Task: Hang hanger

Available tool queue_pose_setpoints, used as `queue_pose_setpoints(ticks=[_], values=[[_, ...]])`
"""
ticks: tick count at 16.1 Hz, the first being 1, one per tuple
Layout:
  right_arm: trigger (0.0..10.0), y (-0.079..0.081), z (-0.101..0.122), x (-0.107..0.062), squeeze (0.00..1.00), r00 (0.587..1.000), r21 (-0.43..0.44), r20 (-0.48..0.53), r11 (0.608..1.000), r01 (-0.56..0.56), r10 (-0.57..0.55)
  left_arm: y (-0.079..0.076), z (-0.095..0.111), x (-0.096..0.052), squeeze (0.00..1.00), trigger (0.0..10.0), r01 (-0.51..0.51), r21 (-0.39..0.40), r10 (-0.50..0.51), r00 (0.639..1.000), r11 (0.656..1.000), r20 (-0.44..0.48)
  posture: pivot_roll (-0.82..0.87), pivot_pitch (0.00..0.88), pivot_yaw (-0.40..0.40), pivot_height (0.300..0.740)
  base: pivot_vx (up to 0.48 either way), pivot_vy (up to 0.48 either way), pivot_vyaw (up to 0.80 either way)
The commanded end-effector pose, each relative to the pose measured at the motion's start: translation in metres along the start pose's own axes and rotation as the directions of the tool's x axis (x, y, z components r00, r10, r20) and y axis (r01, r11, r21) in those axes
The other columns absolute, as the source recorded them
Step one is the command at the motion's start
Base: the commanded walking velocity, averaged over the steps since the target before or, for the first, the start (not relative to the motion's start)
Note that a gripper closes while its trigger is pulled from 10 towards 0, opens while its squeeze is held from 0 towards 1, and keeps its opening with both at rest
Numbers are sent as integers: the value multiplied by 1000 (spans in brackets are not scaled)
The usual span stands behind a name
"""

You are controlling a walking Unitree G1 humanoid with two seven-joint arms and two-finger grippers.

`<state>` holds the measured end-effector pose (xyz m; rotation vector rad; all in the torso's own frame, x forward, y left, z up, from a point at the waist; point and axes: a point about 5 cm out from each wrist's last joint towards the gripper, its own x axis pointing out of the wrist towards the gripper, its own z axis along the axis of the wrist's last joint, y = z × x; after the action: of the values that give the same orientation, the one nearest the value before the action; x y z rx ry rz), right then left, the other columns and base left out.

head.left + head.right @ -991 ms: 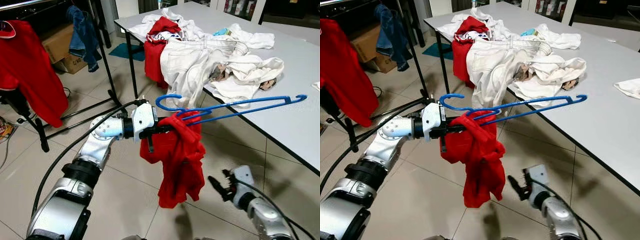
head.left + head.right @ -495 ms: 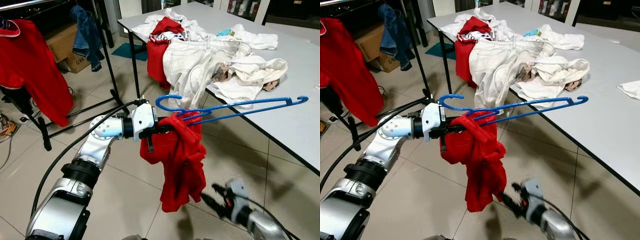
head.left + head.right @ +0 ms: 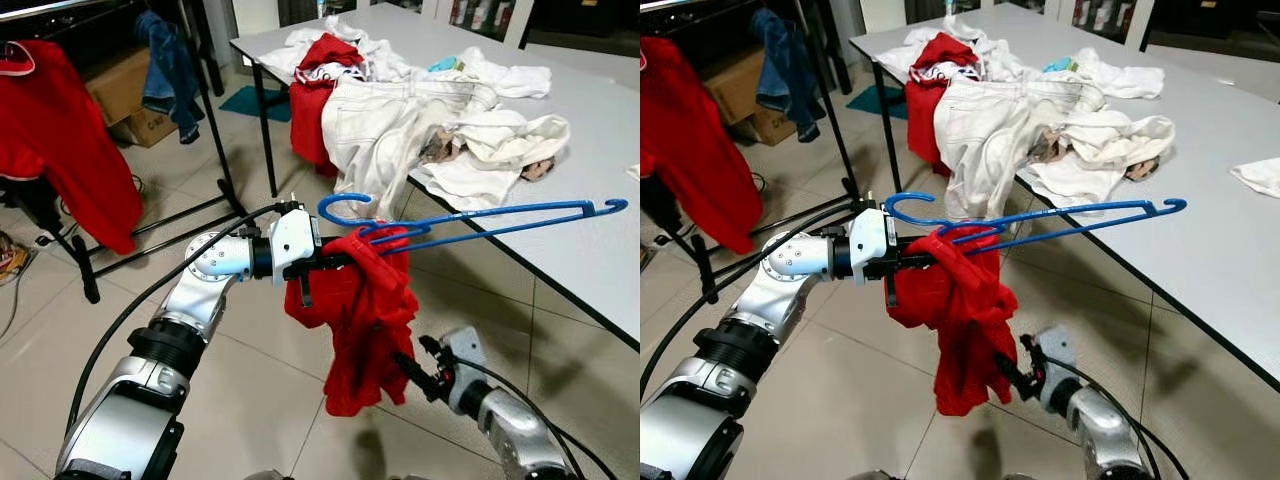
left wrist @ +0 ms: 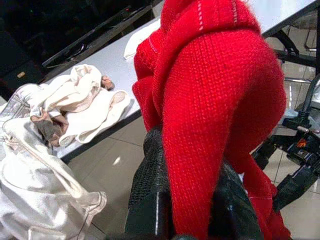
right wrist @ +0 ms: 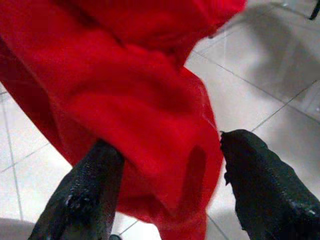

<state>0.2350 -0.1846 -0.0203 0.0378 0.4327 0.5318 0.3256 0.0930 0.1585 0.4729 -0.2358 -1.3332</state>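
Left gripper [image 3: 335,262] pinches the garment [image 3: 365,320] bunched on the hanger [image 3: 470,217]; right gripper [image 5: 165,170], spread at five o'clock, should grip the hem and spread it evenly.

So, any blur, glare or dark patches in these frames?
Both eye views are sharp and evenly lit; the red garment casts a soft floor shadow. Left wrist view is dark in its background. Right wrist view shows the right gripper fingers soft, close up.

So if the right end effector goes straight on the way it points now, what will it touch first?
Most likely the red garment. In the right wrist view the cloth hangs just ahead of the open right end effector, partly between its fingers. The exact gap is hard to judge.
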Motion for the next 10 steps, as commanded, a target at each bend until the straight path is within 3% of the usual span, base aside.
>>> queue_pose_setpoints(ticks=[1,8,9,10], values=[[10000,5,0,4,0,1000,13,-2,1000,-27,27,3,6,0,0,10000,0,35,-1,1000,999,14,-122,0,74,740,0,0,0],[10000,27,-9,10,0,991,29,-27,991,-128,129,5,6,-1,0,10000,-11,39,10,1000,999,10,-118,0,69,740,0,0,0],[7020,32,-9,13,0,988,38,-23,987,-154,154,5,7,-1,0,10000,-12,40,12,1000,999,12,-119,0,69,740,0,0,0],[1765,35,-8,15,0,986,49,-15,985,-168,169,6,7,0,0,10000,-12,41,12,1000,999,14,-122,0,70,740,0,0,0]])
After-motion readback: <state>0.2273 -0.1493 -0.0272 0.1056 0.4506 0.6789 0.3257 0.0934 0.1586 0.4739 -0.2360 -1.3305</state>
